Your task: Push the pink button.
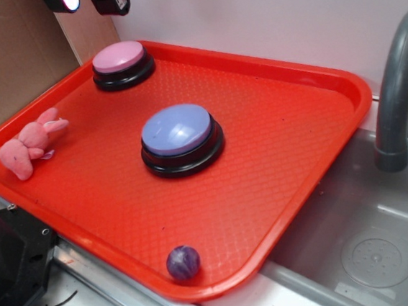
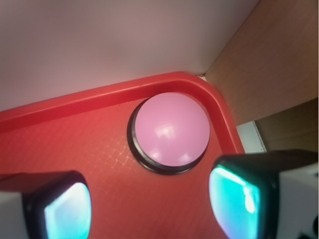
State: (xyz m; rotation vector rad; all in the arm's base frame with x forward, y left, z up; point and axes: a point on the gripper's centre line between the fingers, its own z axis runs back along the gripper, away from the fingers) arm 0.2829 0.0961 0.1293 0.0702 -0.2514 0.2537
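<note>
Parted pincer (image 2: 149, 206) hangs above the round pink button (image 1: 118, 58), dome up, no long axis.

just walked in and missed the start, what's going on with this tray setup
The robot's gripper hovers open above the round pale pink dome button on its black base, in the far corner of the red plastic tray. It has not touched the button yet. A larger lavender-blue button, a pink plush bunny and a small purple ball sit untouched.
</note>
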